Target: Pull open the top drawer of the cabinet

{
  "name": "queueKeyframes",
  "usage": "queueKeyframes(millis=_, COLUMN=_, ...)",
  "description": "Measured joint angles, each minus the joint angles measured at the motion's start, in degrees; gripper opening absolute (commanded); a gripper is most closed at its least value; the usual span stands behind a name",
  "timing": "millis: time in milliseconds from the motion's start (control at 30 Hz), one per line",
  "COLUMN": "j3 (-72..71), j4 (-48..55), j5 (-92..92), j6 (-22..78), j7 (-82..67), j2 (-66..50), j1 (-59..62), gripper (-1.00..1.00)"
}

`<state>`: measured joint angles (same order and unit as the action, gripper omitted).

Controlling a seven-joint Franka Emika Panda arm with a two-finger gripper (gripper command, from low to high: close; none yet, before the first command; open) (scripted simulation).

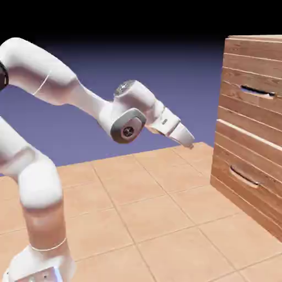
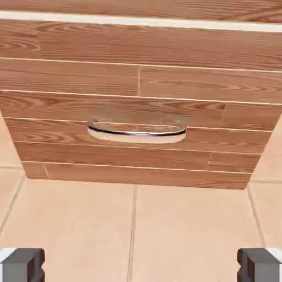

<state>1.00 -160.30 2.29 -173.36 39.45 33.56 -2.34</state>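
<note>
The cabinet (image 1: 240, 128) of reddish-brown planks stands at the exterior view's right. High on its front is the top drawer (image 1: 249, 71), with a curved, shiny metal handle (image 1: 258, 92). My gripper (image 1: 188, 142) hangs in mid-air to the left of the cabinet, below that handle's height and apart from the wood. In the hand view my gripper (image 2: 141, 267) is open: the two grey fingertips (image 2: 22, 265) sit far apart with nothing between them. That view faces the lower drawer front (image 2: 137, 82) and its curved handle (image 2: 136, 131); the top drawer's handle is out of it.
A tan tiled floor (image 1: 143, 215) runs under the arm up to the cabinet's base. The lower drawer's curved handle (image 1: 244, 177) sits low on the cabinet front. The white arm (image 1: 66, 88) rises from the lower left.
</note>
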Motion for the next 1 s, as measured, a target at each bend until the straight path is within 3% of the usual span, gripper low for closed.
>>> queueKeyframes(millis=1000, j3=24.93, j4=17.45, j5=56.84, j6=16.04, j7=-74.75, j2=22.37, j1=-41.01, gripper=0.00)
